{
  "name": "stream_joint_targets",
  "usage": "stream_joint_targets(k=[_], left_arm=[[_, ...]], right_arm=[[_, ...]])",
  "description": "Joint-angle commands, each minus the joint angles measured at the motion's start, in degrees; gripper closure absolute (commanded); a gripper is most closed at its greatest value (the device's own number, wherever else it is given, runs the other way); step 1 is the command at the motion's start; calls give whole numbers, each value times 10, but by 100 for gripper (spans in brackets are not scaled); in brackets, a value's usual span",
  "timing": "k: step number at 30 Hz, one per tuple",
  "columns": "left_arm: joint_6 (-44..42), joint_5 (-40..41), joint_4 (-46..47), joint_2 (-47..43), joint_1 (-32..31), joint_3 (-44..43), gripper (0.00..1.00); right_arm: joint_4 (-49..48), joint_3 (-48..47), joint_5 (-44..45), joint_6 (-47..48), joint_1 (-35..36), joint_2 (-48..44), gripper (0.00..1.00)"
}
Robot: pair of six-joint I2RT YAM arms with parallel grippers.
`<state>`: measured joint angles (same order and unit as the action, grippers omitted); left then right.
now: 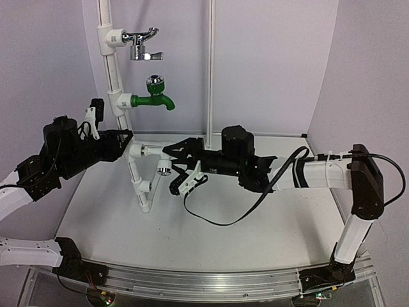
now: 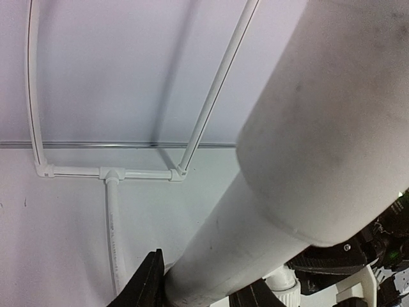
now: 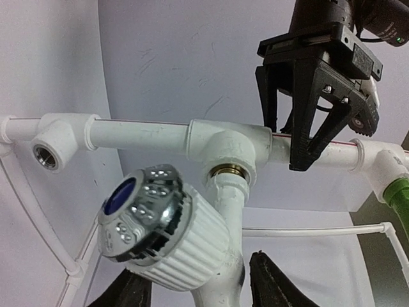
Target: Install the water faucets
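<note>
Table [image 1: 255, 236], white, walled on the left, far and right sides. Pipe frame [image 1: 114, 77] stands left of centre, its riser going up the far wall and a branch coming out toward the near side. Right arm [image 1: 332, 173] reaches in from the right to mid-table, with a black cable [image 1: 223, 220] looping below it. Left arm [image 1: 64, 157] comes in from the left. Left gripper [image 3: 287, 137] is narrow and clamped on the frame's upright pipe, just above the tee [image 3: 223, 144]. Right gripper [image 3: 203, 288] has one finger on each side of the faucet's stem, close in. Can't tell if they're actually pinching it. Faucet [image 3: 172, 230] is at the tee, mid-table, right of the left gripper. Its stem meets the tee's brass-ringed port, and its chrome knob with a blue centre sticks out toward the near side. Chrome tap [image 1: 144, 46] sits high on the riser and green tap [image 1: 153, 97] is below it, both far left and both pointing right.
</note>
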<state>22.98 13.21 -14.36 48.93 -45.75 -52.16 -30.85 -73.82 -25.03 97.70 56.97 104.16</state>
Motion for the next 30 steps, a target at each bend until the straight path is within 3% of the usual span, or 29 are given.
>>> stream_joint_targets(k=[1, 3, 7, 10, 17, 22, 24, 26, 28, 30], left_arm=[[76, -79, -33, 20, -6, 0, 100], [76, -81, -33, 21, -6, 1, 100], [75, -82, -33, 23, -6, 1, 100], [74, -84, -33, 24, -5, 1, 100], [75, -85, -33, 25, -5, 3, 100], [75, -80, -33, 22, -5, 4, 100], [76, -74, -33, 20, -5, 5, 100], [76, -74, -33, 20, -5, 7, 100], [76, -75, -33, 21, -5, 7, 100], [76, -77, -33, 20, -4, 7, 100]], right_arm=[[60, -40, -18, -166, 7, -16, 67], [69, -40, -27, -225, 8, -20, 85], [75, -60, -34, -476, 7, -15, 100], [84, -90, -14, -723, 2, 1, 100], [12, -110, -152, -1278, -41, 73, 97], [-108, -128, -200, -1648, -67, 129, 78], [-120, -124, -202, -1722, -76, 139, 64], [-125, -116, -202, -1725, -82, 132, 51], [-110, -100, -191, -1649, -83, 106, 39], [-62, -74, -175, -1506, -83, 66, 31]])
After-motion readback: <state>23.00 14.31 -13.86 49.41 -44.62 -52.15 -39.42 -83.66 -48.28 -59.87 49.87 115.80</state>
